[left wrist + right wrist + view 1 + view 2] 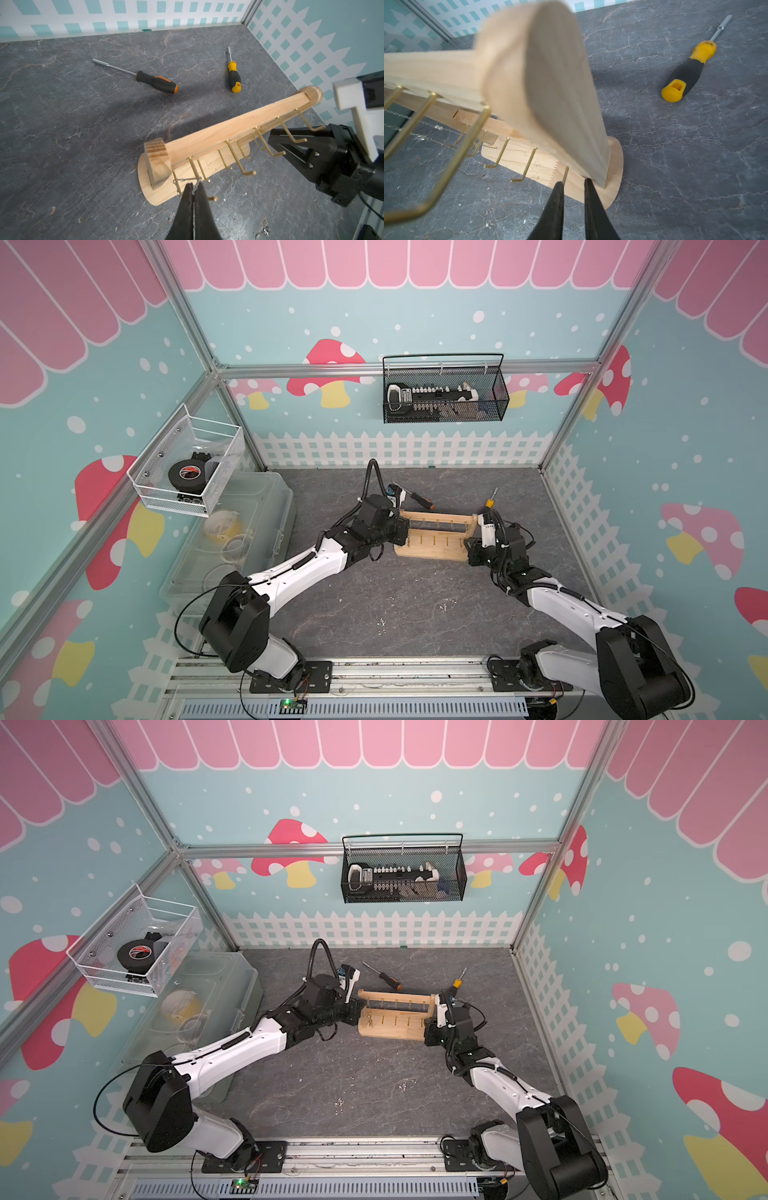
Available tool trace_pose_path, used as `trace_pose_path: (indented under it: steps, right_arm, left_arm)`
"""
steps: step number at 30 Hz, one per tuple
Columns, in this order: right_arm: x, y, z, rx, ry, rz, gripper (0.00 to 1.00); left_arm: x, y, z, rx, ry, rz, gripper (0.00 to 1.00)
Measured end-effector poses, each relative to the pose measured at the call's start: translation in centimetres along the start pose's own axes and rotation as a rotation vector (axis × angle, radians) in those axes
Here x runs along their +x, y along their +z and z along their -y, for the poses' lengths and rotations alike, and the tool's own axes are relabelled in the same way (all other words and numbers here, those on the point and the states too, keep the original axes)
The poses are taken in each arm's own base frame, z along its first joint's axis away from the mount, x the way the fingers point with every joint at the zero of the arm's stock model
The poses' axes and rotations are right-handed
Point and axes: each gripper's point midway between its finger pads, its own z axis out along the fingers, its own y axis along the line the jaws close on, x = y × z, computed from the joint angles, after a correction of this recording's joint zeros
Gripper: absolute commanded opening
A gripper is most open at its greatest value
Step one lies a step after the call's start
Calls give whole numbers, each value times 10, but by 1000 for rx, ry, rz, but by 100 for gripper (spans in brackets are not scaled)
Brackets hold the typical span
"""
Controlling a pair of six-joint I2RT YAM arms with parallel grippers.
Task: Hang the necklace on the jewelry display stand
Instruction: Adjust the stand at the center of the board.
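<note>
My left gripper (pixel 194 188) is pinched tight on the necklace (pixel 196 185), which is a very thin chain. I have it at the left end of the jewelry display stand (pixel 207 133), right by the low row of gold pegs (pixel 241 164). A bit of the chain looks hooked across the first pegs there. My right gripper (pixel 574 182) sits at the other end, down by the foot of the end post (pixel 556 93). Its jaws stand a little apart, and I see nothing between them.

Here is what worries me. The chain is so thin that it could slip out of the pinch if I pull hard. It also looks caught on more than one peg, so a tug could drag the light stand or tip it over. My right gripper is very close to the wood, so one small wrong move could bump the stand too. And the chain could slide off a peg when I let go, because the pegs are short.

Now the boxes. The white wire basket (pixel 156 439) on the left wall holds a roll of black tape (pixel 187 475). The black mesh basket (pixel 494 398) on the back wall holds a black and white tool set (pixel 432 396). The clear plastic box (pixel 266 497) on the table has a pale round thing (pixel 222 522) inside, too foggy to name.
</note>
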Motion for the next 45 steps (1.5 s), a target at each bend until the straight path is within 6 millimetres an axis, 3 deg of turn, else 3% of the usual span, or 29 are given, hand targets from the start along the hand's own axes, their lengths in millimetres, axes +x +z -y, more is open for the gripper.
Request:
trace_pose_path:
  steps: [5, 11, 16, 20, 24, 30, 34, 41, 45]
  right_arm:
    - [-7, 2, -5, -34, -15, 4, 22]
    - [-11, -19, -23, -123, -30, 58, 28]
    - [1, -34, -39, -192, -41, 68, 29]
    - [21, -36, -50, -230, -29, 66, 26]
    - [42, -30, -68, -257, -56, 71, 25]
    - [38, -7, -94, -255, -102, 127, 25]
    - [29, 9, -114, -256, -132, 172, 24]
    - [7, 16, -149, -270, -191, 266, 26]
    - [-5, 23, -156, -256, -201, 306, 26]
  left_arm:
    - [-1, -1, 0, -1, 0, -3, 0]
    - [2, -1, 1, 3, -1, -18, 0]
    - [3, -2, 2, 6, -2, -31, 0]
    - [1, -2, 3, 11, -5, -31, 0]
    - [3, -2, 3, 11, -13, -42, 0]
    - [8, -2, 2, 8, -21, -61, 0]
    - [9, -2, 2, 6, -27, -65, 0]
    - [9, -2, 2, 4, -42, -65, 0]
    - [9, -2, 2, 3, -42, -64, 0]
